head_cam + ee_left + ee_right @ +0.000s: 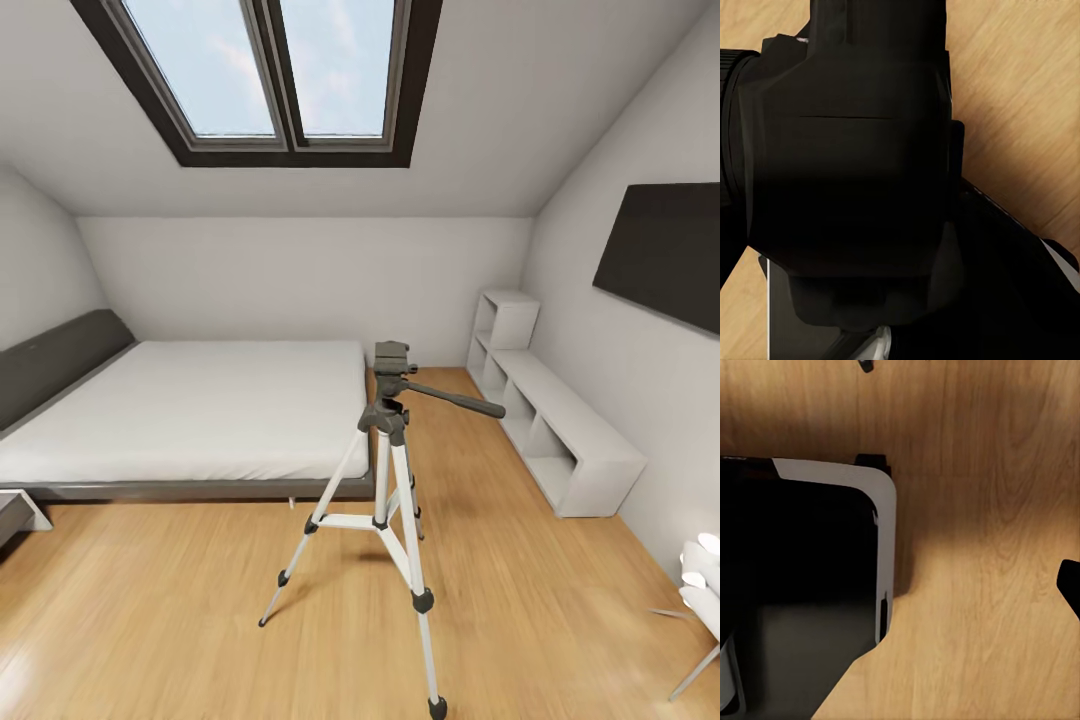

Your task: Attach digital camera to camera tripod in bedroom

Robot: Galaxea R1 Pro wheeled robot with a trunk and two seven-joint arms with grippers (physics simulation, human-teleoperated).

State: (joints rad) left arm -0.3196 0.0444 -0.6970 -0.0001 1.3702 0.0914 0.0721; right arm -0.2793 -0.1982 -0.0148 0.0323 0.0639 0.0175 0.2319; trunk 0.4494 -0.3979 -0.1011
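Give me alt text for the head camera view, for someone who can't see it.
A camera tripod with silver legs stands on the wood floor of an attic bedroom, its head empty. A grey bed lies behind it, white shelving at the wall, a skylight overhead.

A grey bed (60, 375) with a white mattress (200, 405) stands at the left on the light wood floor (170, 610), its headboard against the left wall. Overhead, a skylight (270, 70) of 2 panes sits in the sloped ceiling. Along the right wall runs a low white shelf (560, 430) with open compartments, taller at its far end. Above it hangs a dark flat panel (665, 255). White rounded objects (700, 580) on thin legs show at the lower right edge.
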